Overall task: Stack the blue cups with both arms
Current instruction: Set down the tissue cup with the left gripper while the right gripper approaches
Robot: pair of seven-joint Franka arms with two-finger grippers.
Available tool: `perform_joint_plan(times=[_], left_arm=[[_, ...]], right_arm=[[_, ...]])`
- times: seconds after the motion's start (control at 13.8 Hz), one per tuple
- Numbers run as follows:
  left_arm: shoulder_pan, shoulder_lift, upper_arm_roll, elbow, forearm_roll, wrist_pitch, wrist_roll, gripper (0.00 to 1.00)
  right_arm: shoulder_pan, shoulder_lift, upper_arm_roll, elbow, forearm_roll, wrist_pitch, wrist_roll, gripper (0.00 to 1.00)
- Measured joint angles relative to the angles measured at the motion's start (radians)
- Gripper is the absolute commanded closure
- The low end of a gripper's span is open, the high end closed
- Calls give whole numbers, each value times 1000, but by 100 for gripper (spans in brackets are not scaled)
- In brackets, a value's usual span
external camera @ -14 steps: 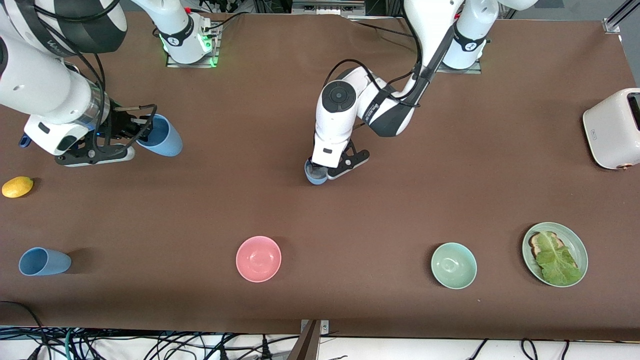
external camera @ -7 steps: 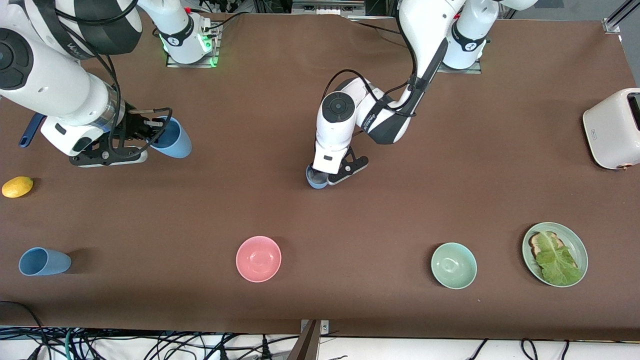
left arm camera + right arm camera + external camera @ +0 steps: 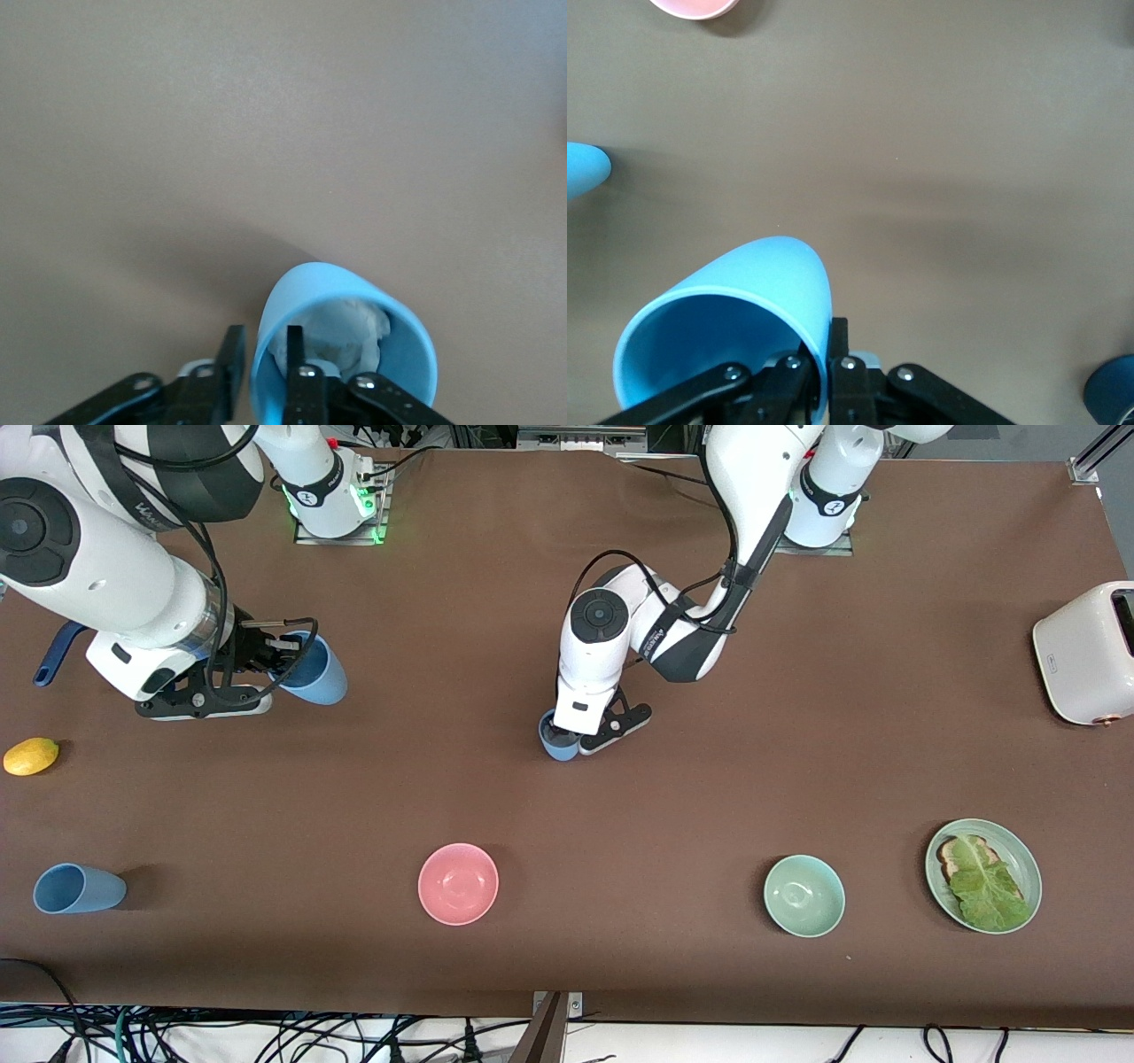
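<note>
Front view, right gripper pinching empty blue cup rim, left gripper opening around second cup holding something pale.

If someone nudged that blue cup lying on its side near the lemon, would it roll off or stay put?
The lying blue cup would probably roll, since its round wall rests on the table. It tapers slightly, so it would likely curve rather than run straight. It looks plain, matte and thin-walled, so probably light and easy to shift.

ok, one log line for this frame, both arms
left gripper: opening around centre blue cup rim | right gripper: shut on tilted blue cup | third blue cup: lying untouched
</note>
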Motion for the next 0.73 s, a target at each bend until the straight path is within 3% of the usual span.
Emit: perform_joint_plan(times=[0.22,0.73], left_arm=[[0,0,0,6,1,1,1,3],[1,-46,7,32,38,2,10,1]], right_arm=[[8,0,0,0,0,0,9,100],[81,27,2,0,0,48,129,100]])
